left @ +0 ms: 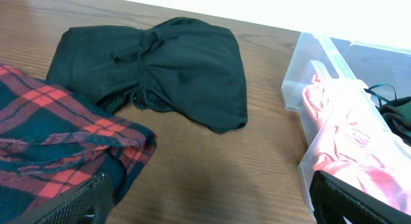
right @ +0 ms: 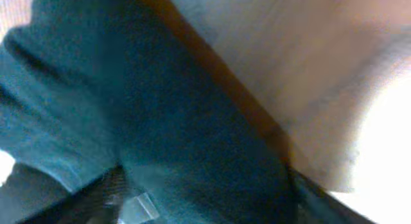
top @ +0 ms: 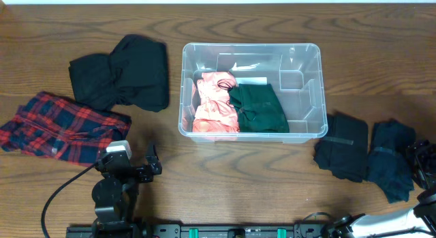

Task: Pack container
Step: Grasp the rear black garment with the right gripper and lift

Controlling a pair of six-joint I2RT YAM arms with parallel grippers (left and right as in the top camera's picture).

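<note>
The clear plastic container [top: 251, 47] stands mid-table; it also shows in the left wrist view [left: 302, 89]. A pink garment [top: 214, 105] [left: 347, 134] and a dark green garment [top: 259, 108] [left: 398, 112] lie inside it. My left gripper [top: 129, 164] [left: 209, 201] is open and empty, raised over bare table between a red plaid garment [top: 61, 125] [left: 51, 140] and the container. My right gripper [top: 422, 159] [right: 205, 198] is at the far right. Its fingers are spread, with a dark blue garment [top: 390, 159] [right: 128, 108] filling the space between them.
A black garment [top: 122, 74] [left: 160, 70] lies left of the container, behind the plaid one. A folded black garment [top: 344, 146] lies right of the container, beside the dark blue one. The table's right edge is close to my right gripper.
</note>
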